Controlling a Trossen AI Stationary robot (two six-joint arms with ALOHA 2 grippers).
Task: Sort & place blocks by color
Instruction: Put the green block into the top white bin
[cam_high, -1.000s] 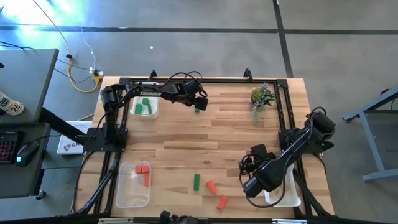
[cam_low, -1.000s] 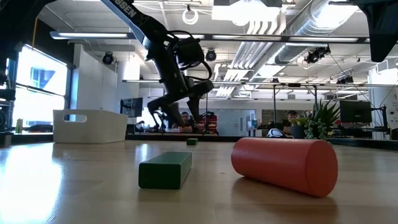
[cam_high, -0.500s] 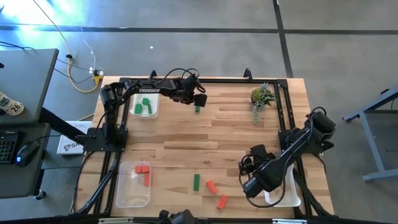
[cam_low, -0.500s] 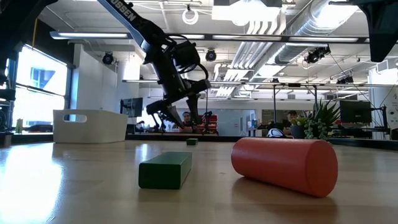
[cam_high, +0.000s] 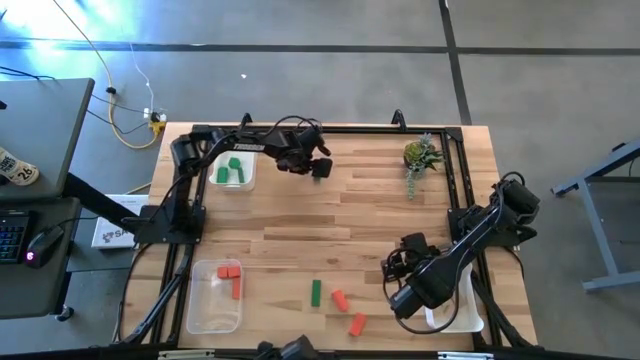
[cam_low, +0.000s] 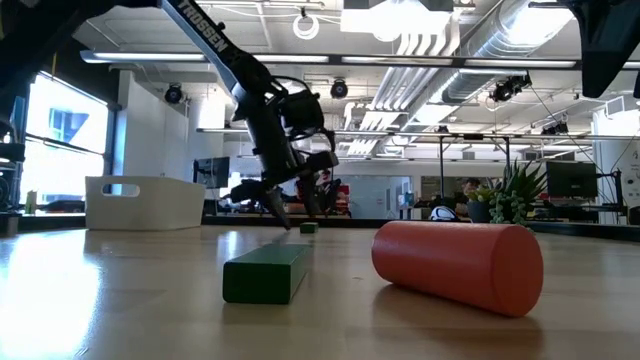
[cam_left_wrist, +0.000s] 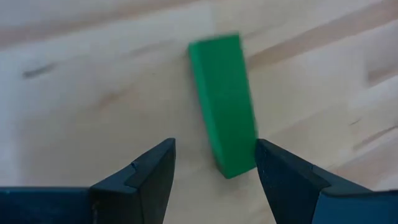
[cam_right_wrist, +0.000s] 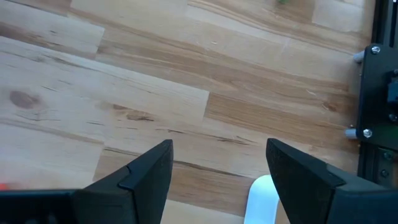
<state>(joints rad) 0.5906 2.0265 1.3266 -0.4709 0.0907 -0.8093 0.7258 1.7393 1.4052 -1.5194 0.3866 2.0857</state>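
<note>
A small green block (cam_left_wrist: 224, 102) lies flat on the wooden counter (cam_high: 330, 215) in the upper middle of the high view, with the left gripper (cam_high: 318, 168) directly over it. In the left wrist view its jaws stand open, one fingertip (cam_left_wrist: 273, 168) at the block's near end, nothing gripped. Three green blocks (cam_high: 233, 170) sit in the clear tray (cam_high: 232, 185) at upper left. Three red-orange blocks (cam_high: 232, 279) sit in the clear tray (cam_high: 215, 312) at lower left. Loose at lower centre lie a green bar (cam_high: 316, 292) and two red-orange pieces (cam_high: 348, 312). The right gripper (cam_high: 393, 266) hangs at lower right, jaws open and empty, near a white tray (cam_high: 455, 318).
</note>
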